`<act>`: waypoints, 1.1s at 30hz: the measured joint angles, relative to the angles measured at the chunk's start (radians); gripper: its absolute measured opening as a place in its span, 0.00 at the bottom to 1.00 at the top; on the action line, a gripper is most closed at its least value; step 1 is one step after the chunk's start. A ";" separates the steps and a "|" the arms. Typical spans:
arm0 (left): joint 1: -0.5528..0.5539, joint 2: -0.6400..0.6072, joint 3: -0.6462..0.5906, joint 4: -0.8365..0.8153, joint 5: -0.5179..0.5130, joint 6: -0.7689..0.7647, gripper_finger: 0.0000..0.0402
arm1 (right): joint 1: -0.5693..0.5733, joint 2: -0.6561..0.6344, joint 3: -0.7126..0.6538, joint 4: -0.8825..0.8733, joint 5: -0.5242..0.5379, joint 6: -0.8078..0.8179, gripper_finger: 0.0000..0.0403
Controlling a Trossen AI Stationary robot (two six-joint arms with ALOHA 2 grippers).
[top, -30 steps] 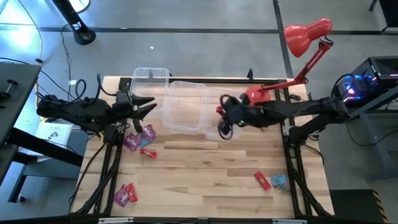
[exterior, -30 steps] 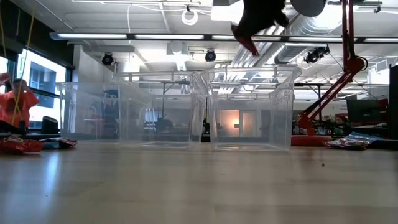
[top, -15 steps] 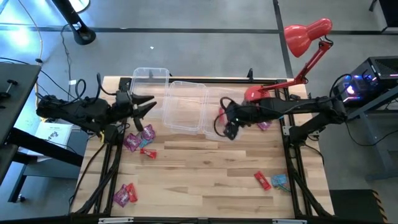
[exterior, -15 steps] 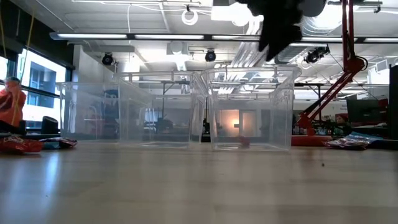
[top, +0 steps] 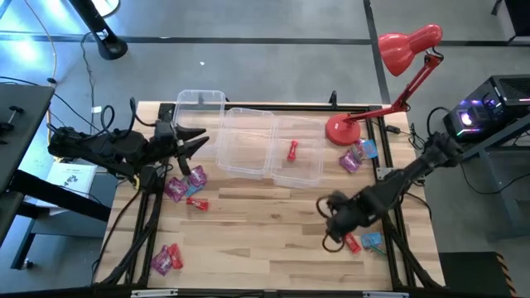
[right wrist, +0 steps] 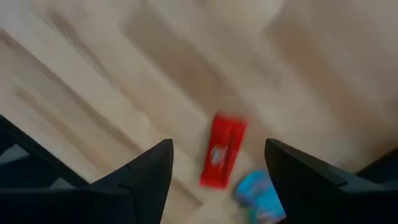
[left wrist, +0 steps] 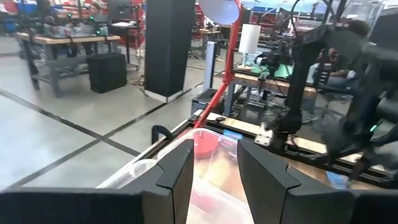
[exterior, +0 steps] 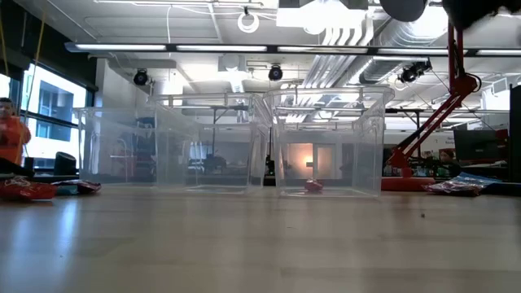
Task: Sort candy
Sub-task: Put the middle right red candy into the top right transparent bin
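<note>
From above, I see my right gripper [top: 334, 217] low over the bench [top: 265, 240] near its front right, just beside a red candy [top: 350, 242] and a light blue candy [top: 372, 241]. One red sweet [top: 292, 150] lies inside the right clear bin [top: 308, 175]. My left gripper [top: 192, 141] waits at the left by the left bin [top: 199, 101], fingers spread and empty, with purple-pink candies [top: 185, 184] just in front of it.

At bench level, that red sweet [exterior: 313, 186] rests on the bin floor [exterior: 329, 192].

Left wrist: fingers [left wrist: 176, 174] apart, a clear bin [left wrist: 214, 168] beyond them.

Right wrist: fingers [right wrist: 146, 171] spread wide, nothing between them, the red candy [right wrist: 222, 158] and blue candy [right wrist: 261, 198] on the wood below.
</note>
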 joint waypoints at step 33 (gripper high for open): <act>0.001 0.001 0.000 -0.015 -0.019 -0.007 0.29 | 0.044 0.125 -0.378 0.391 -0.151 0.129 0.36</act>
